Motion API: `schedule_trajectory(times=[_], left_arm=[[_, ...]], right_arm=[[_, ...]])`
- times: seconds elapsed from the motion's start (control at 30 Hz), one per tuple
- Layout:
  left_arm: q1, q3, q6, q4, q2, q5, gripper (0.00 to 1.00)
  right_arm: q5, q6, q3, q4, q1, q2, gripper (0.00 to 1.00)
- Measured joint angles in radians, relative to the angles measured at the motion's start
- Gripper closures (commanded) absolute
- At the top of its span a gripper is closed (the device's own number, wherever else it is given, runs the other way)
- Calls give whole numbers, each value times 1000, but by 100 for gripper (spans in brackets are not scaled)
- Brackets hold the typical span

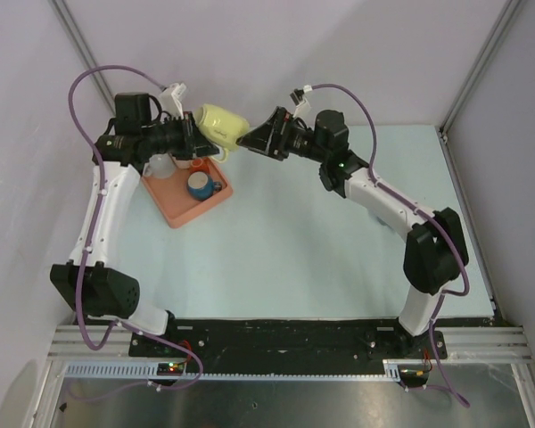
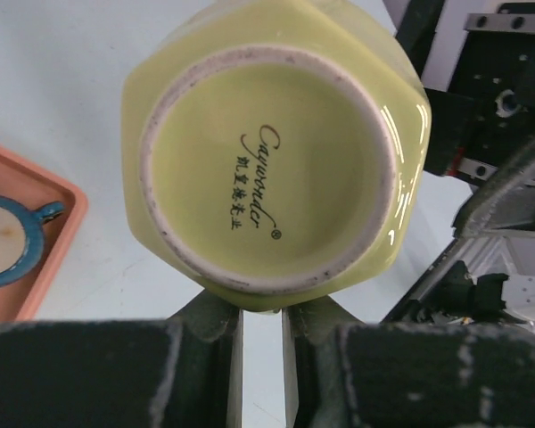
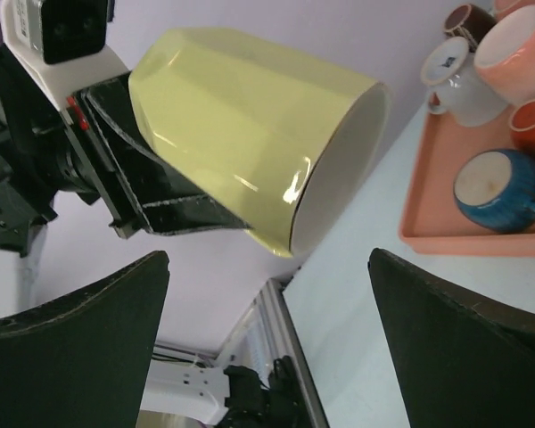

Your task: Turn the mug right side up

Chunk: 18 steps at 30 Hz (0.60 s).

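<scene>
The pale yellow mug (image 1: 221, 125) hangs in the air at the back of the table, lying on its side. Its base (image 2: 267, 160) faces the left wrist camera and its white mouth (image 3: 339, 169) points toward the right arm. My left gripper (image 1: 194, 135) is shut on the mug from the left. Its fingers (image 2: 236, 348) stand close together under the mug's body, which hides the exact contact. My right gripper (image 1: 254, 138) is open just in front of the mug's mouth, with its wide jaws (image 3: 267, 267) apart from it and empty.
An orange tray (image 1: 174, 209) lies below the left gripper with a blue cup (image 1: 201, 185), a white cup (image 1: 160, 165) and a small orange cup (image 1: 199, 165). The right wrist view shows more cups on the tray (image 3: 428, 178). Enclosure walls stand close behind.
</scene>
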Motion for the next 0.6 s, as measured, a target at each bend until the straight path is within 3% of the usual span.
schedule_trajectory(times=[0.13, 0.2, 0.3, 0.4, 0.43, 0.47, 0.53, 0.57, 0.6], left_arm=[[-13, 0, -27, -2, 0, 36, 100], [-24, 0, -35, 0, 0, 59, 100], [-39, -2, -43, 0, 0, 83, 100], [-45, -8, -51, 14, 0, 107, 100], [-43, -8, -53, 24, -2, 107, 99], [-41, -8, -66, 34, -3, 101, 78], [-39, -18, -89, 29, -3, 96, 24], [-39, -24, -72, 30, -5, 87, 12], [-40, -31, -55, 30, -10, 69, 6]], right_arm=[[-17, 73, 23, 58, 5, 34, 7], [-24, 101, 27, 92, 6, 38, 17], [-38, 140, 29, 162, 6, 38, 48], [-54, 194, 33, 225, 2, 47, 88], [-64, 229, 34, 242, -1, 55, 94], [-89, 257, 37, 292, -4, 68, 97], [-106, 252, 44, 335, -2, 74, 99], [-103, 241, 44, 330, 1, 72, 100], [-103, 222, 44, 298, 1, 66, 100]])
